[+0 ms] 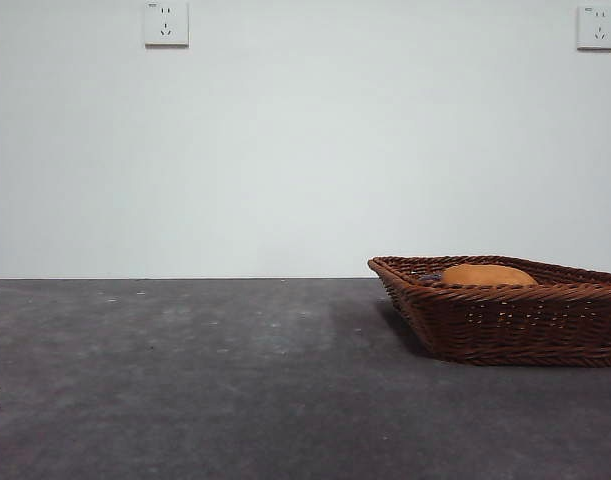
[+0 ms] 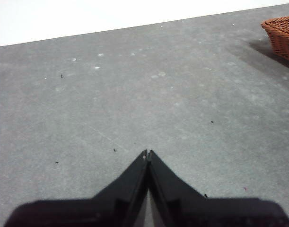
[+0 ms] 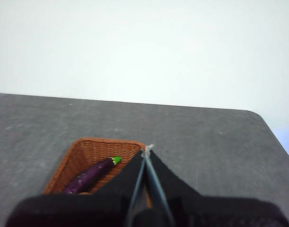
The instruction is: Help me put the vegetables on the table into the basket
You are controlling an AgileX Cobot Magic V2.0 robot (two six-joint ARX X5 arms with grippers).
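The reddish-brown wicker basket [image 1: 505,325] stands on the dark grey table [image 1: 185,380] at the right. An orange-brown oval tuber [image 1: 488,275] shows above its rim. In the right wrist view a purple eggplant [image 3: 90,175] with a green stem lies inside the basket [image 3: 83,153]. My right gripper [image 3: 147,150] hovers above the basket, jaws shut and holding nothing. My left gripper [image 2: 147,153] is shut over bare table [image 2: 135,94], with a corner of the basket [image 2: 282,35] far off. No corn cob is in view.
Two wall sockets [image 1: 166,23] [image 1: 598,27] sit on the white wall behind the table. The table's rounded far corner [image 3: 258,116] shows in the right wrist view.
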